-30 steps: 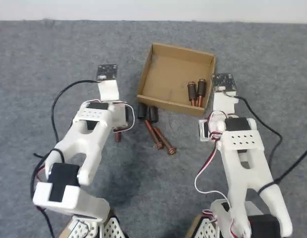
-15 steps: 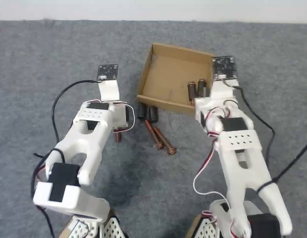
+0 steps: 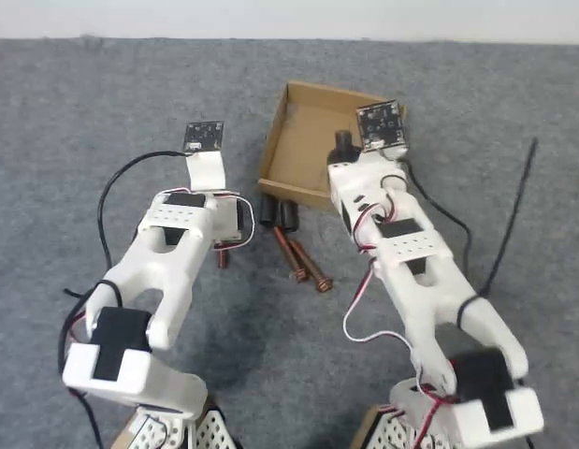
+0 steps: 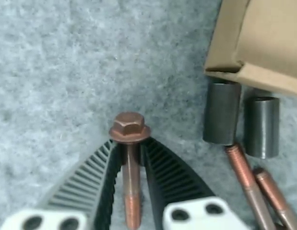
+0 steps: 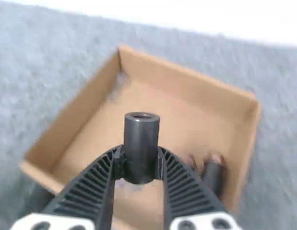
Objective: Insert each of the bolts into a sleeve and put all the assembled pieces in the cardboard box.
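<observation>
Nearest, we see the left gripper [image 4: 130, 146] clamped on a copper bolt [image 4: 129, 129] over the grey carpet [image 4: 66, 72]. Beyond it, two loose bolts [image 4: 242, 172] and two dark sleeves [image 4: 221, 112] lie beside the cardboard box [image 5: 196, 91]. Over the box, the right gripper [image 5: 140, 158] grips a third sleeve [image 5: 141, 136].

Soft, even light; faint shadows

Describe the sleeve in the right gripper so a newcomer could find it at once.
Start at the cardboard box on the grey carpet. Over it, the right gripper clamps a dark sleeve. It alone stands upright, open end up, off the ground; the other sleeves lie flat.
</observation>
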`<action>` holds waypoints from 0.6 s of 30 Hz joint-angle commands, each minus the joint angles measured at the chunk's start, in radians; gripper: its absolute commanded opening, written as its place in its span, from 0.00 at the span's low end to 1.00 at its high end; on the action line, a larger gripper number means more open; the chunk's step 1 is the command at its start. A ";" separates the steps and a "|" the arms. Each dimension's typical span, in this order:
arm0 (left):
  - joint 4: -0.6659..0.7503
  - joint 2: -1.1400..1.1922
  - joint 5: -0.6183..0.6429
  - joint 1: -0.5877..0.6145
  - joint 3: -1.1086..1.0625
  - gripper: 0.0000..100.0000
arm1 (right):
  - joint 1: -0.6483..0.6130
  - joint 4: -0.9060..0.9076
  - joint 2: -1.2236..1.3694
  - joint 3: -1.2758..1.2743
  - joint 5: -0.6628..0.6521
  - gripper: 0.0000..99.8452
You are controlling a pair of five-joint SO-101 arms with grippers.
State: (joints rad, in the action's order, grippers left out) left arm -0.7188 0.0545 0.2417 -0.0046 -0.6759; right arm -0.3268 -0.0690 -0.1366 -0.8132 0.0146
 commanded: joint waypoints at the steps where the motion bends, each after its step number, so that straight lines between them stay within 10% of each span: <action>1: 0.031 -0.080 -0.011 -0.006 0.012 0.01 | -0.027 -0.252 0.053 0.054 -0.009 0.01; 13: 0.031 -0.080 -0.011 -0.006 0.012 0.01 | -0.070 -0.992 0.386 0.078 -0.018 0.01; 18: 0.031 -0.080 -0.011 -0.006 0.013 0.01 | -0.074 -1.182 0.549 0.144 -0.213 0.01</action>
State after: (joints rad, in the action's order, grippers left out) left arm -0.7188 0.0545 0.2417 -0.0046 -0.6759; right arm -0.3913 -1.1400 0.3836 -0.7518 -0.0698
